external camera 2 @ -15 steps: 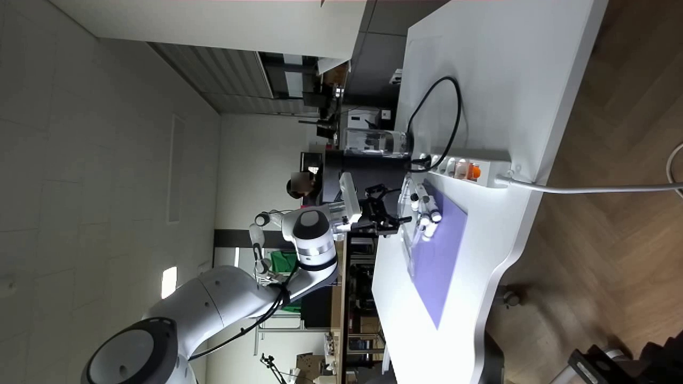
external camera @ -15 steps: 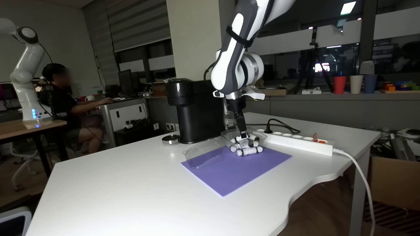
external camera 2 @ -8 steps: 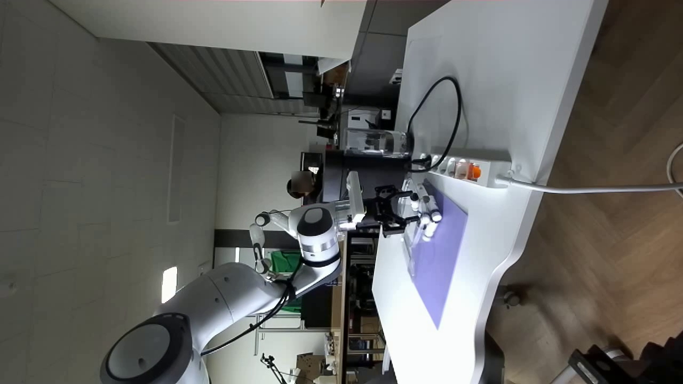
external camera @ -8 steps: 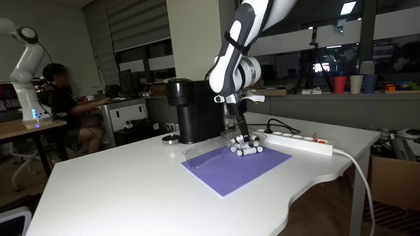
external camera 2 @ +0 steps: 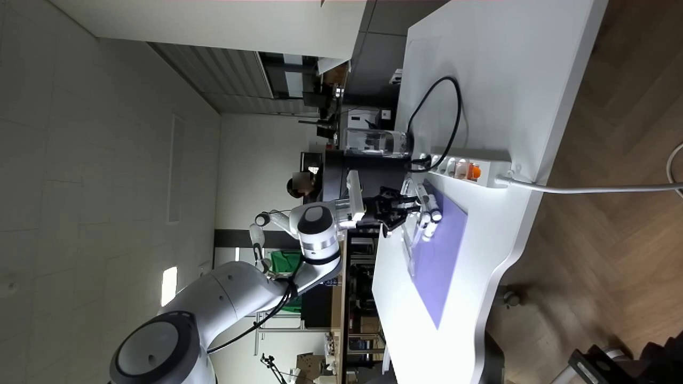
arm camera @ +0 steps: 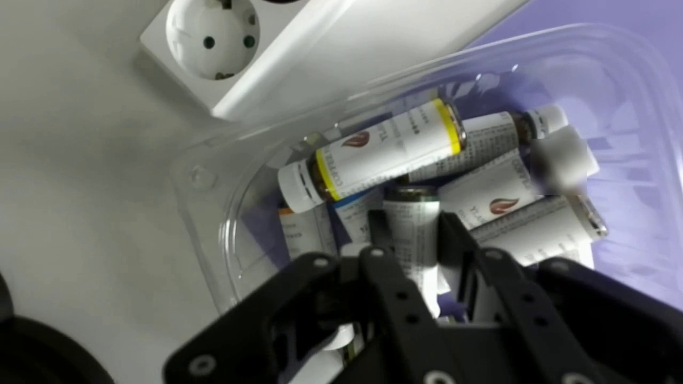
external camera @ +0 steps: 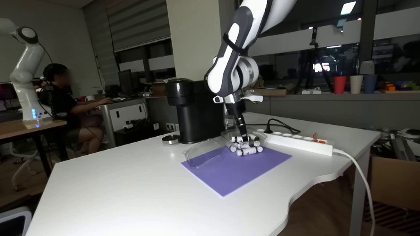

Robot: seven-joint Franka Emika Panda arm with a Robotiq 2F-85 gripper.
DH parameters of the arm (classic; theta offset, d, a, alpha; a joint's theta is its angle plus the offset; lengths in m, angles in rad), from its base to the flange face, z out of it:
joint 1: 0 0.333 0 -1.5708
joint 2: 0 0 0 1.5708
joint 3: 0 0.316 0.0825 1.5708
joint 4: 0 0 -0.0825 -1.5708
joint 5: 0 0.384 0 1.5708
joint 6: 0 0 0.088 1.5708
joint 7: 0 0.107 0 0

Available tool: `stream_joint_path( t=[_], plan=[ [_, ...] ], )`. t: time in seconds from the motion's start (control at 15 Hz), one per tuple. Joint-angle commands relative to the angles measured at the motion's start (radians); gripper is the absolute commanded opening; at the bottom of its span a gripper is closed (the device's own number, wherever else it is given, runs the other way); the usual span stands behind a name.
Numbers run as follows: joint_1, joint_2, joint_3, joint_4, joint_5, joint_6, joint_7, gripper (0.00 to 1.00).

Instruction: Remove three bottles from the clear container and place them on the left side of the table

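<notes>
The clear container fills much of the wrist view and holds several small bottles with white labels, lying crisscross. Among them a yellow-banded bottle rests along the wall near the power strip. My gripper reaches down inside the container, its fingers pressed on both sides of a bottle whose dark glass end points away from the wrist. That bottle's lower end is partly hidden by the gripper. In an exterior view the gripper is among the bottles, over the far part of the white table.
A long white power strip runs right beside the container, with a black cable plugged in. The tall black machine stands behind. A clear lid-like piece lies partly on the purple mat. A round metal dish sits by the machine.
My gripper has gone down into the container, and its fingers have come together around a bottle. One bottle near the fingers has shifted slightly.
</notes>
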State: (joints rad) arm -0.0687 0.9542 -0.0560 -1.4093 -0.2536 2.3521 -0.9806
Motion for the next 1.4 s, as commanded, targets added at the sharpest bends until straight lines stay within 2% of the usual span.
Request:
stream_joint_path(
  t=[0.0,0.33,0.53,0.73,0.93,1.13,1.27,1.33],
  plan=[
    [-0.013,-0.009,0.025,0.032,0.001,-0.035,0.021,0.05],
    [-0.026,-0.192,0.102,-0.061,0.024,-0.040,-0.043,0.07],
    [-0.017,-0.265,0.147,-0.071,0.093,-0.098,-0.019,0.07],
    [0.052,-0.281,0.149,-0.055,0.160,-0.272,0.141,0.07],
    [0.144,-0.266,0.146,-0.072,0.145,-0.362,0.338,0.07],
    [0.205,-0.241,0.173,-0.090,0.167,-0.447,0.517,0.07],
    [0.212,-0.218,0.203,-0.086,0.209,-0.513,0.585,0.07],
    [0.207,-0.219,0.202,-0.084,0.168,-0.463,0.519,0.07]
  ],
)
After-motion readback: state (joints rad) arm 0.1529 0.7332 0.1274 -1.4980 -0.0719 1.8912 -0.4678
